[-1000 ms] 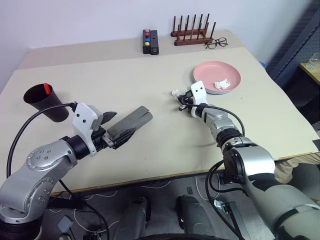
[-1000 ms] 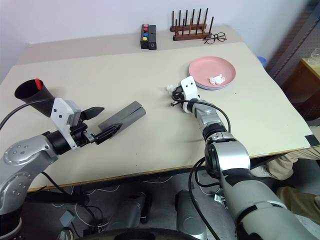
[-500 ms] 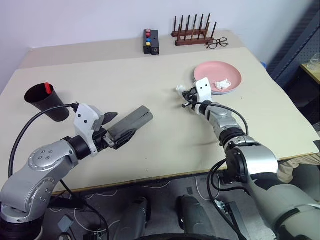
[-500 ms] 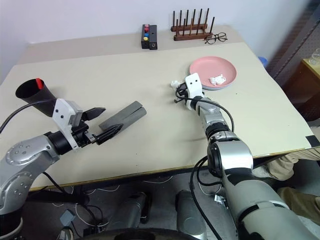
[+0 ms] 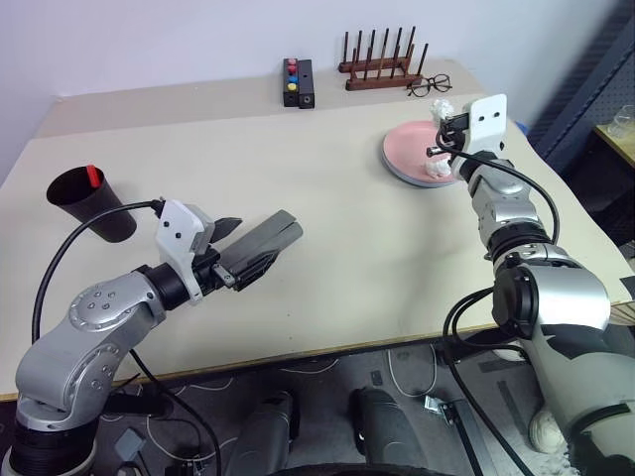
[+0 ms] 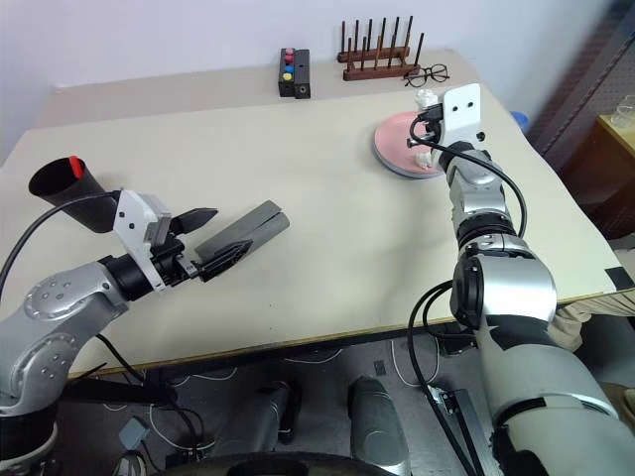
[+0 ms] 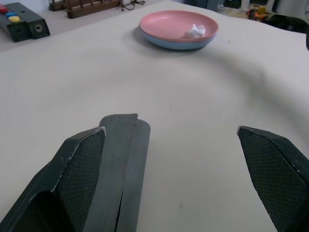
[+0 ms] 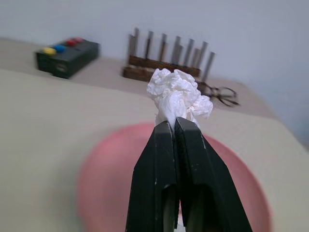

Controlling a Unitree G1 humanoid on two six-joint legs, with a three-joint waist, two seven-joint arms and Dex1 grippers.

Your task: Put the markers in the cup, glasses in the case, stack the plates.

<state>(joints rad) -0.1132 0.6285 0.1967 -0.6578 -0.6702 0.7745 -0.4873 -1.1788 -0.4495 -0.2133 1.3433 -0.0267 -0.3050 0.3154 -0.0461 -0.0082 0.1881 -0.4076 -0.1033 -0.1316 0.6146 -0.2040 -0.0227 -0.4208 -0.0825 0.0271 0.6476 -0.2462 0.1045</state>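
One marker (image 5: 92,176) shows, its red cap poking out of the single black cup (image 5: 87,202), which stands upright on the worktop (image 5: 337,248) at the far left, well away from the plates. Two plates sit stacked: the pink plate (image 5: 407,149) on top of the light blue plate (image 7: 177,44), whose edge peeks out beneath it. One grey case (image 5: 260,244) lies closed on the worktop, well to the left of the plates and nearer the front edge. There are two crumpled white paper wads: one rests on the pink plate (image 7: 195,31), the other (image 8: 177,93) is pinched by the right end effector (image 8: 175,124), whose two fingers are pressed together on it above the plates. The left end effector (image 7: 174,140) stands spread wide, one finger (image 7: 79,166) over the near end of the case, the other (image 7: 275,164) well clear of it.

Behind the plates, at the back of the worktop, stand one wooden peg rack (image 5: 381,61), one pair of thin-framed spectacles (image 5: 429,86) beside it, and one black box with coloured buttons (image 5: 298,81) further left.

The left wrist view shows the blue plate's rim and the resting wad plainly, where the head views have the right arm in front of the plates. The right wrist view shows the clamped fingers and the held wad close up.
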